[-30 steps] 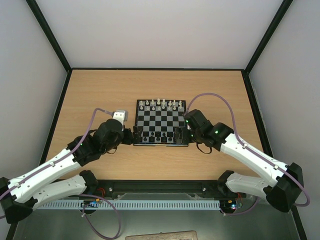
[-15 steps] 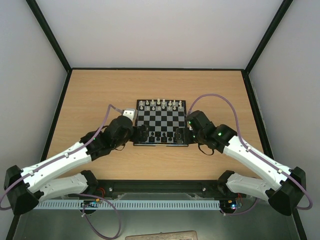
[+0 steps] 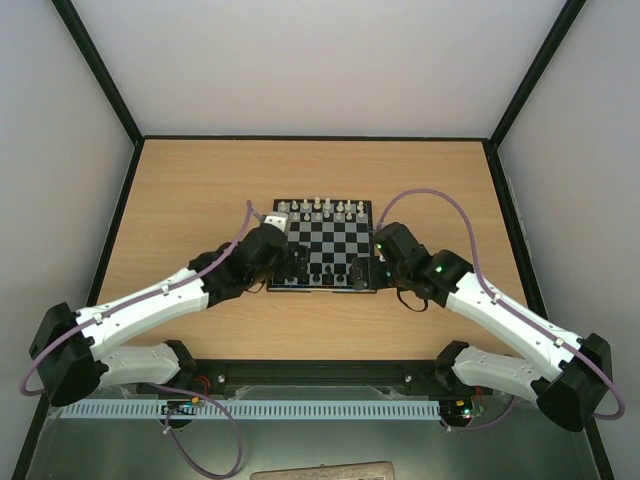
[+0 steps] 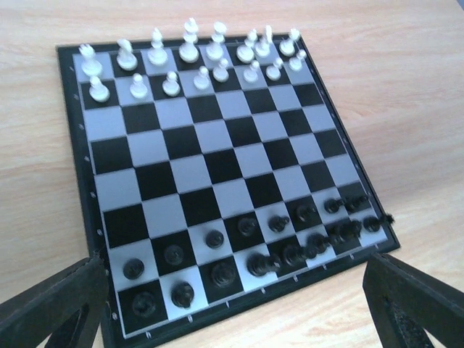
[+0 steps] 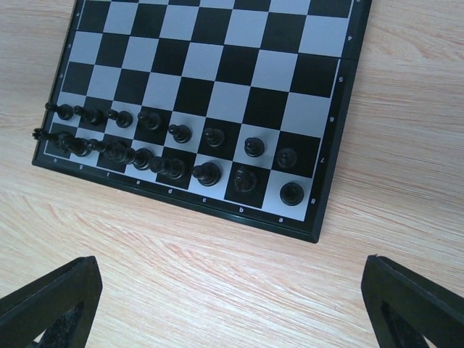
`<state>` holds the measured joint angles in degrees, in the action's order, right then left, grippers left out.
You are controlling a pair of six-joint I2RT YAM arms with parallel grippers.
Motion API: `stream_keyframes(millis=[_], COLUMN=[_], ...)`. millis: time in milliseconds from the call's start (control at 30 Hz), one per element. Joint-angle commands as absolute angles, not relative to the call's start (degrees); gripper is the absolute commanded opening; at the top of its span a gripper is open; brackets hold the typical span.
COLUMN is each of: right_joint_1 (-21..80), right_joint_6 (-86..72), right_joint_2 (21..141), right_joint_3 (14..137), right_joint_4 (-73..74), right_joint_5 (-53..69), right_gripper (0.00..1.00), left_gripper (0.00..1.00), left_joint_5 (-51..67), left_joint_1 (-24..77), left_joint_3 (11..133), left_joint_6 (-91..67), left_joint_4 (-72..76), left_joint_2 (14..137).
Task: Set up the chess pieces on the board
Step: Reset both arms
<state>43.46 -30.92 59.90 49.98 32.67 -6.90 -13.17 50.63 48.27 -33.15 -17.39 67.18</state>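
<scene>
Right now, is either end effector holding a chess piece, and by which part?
Nothing is held: left end effector and right end effector both open, empty.

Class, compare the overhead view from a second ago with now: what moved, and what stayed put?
The left claw swung rightward from beside the board to over its near left corner, open and empty. Nothing was gripped or released. The right claw at the near right corner, the black pieces and the white pieces stayed where they were.
</scene>
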Motion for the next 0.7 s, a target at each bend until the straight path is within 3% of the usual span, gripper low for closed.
stream_keyframes(millis=[0,300,667], right_joint_1=[43.24,43.20,43.24], right_joint_6=[-31.70,-30.38,-29.36], right_joint_2=[60.02,63.44,64.50], right_joint_3=[49.00,51.02,53.62], right_joint_4=[32.75,28.40,21.07], right_joint_5=[-10.60,-23.38,-18.82], right_gripper=[0.99,0.99,0.99], left_gripper=[0.99,0.99,0.99], left_joint_5=[-20.97,-30.43,-30.39], left_joint_1=[50.23,50.14,48.24], left_joint_3=[51.64,47.45,42.98], left_joint_6=[-32.07,-31.57,-30.65], left_joint_4=[-17.43,-10.68,-6.02], left_joint_2=[68.68,65.02,61.47])
